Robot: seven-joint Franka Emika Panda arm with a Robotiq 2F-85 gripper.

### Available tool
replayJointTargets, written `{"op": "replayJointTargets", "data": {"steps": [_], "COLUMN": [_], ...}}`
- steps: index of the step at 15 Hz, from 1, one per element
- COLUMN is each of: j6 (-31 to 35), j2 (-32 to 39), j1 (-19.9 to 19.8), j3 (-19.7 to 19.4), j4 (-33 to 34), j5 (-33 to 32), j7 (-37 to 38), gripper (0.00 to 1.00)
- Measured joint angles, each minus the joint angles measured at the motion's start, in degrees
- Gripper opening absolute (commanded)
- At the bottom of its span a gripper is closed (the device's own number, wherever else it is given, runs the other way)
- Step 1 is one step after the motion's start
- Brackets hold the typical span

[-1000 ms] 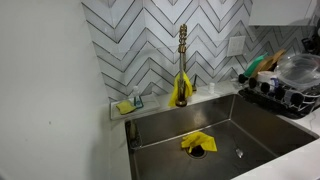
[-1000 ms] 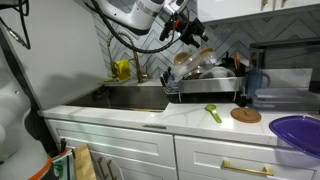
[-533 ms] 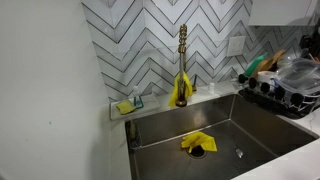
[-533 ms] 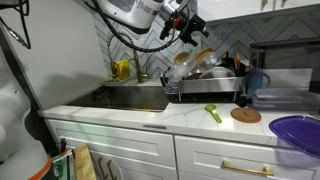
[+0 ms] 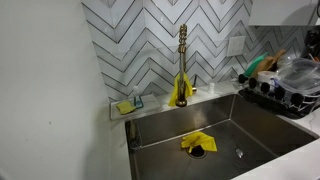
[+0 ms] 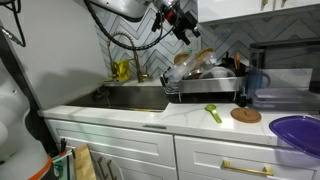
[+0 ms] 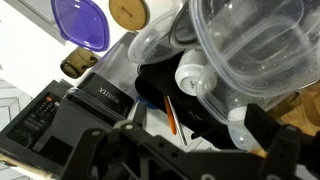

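Wrist camera looks down over a crowded dish rack.
A clear plastic container (image 7: 250, 45) fills the upper right, with a white cup (image 7: 191, 76) and an orange stick (image 7: 171, 116) among dark dishes beneath it. A purple bowl (image 7: 82, 22) and a round wooden disc (image 7: 130, 12) lie on the tabletop (image 7: 22, 35) beyond. The gripper (image 7: 185, 160) shows its dark fingers (image 7: 105, 150) spread wide, nothing between them.
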Motion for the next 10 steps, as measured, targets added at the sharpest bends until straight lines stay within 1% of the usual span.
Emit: {"op": "replayJointTargets", "data": {"steps": [4,10], "j6": [-4.29,-7.57], "j2": [-4.86,-11.13], "j1": [-0.25,-0.96], "j3": [-0.11,-0.23], "j4": [0.1,0.12], "j5": [6.58,12.33], "j7": [-0.51,-0.51], "gripper": [1.0,1.0]}}
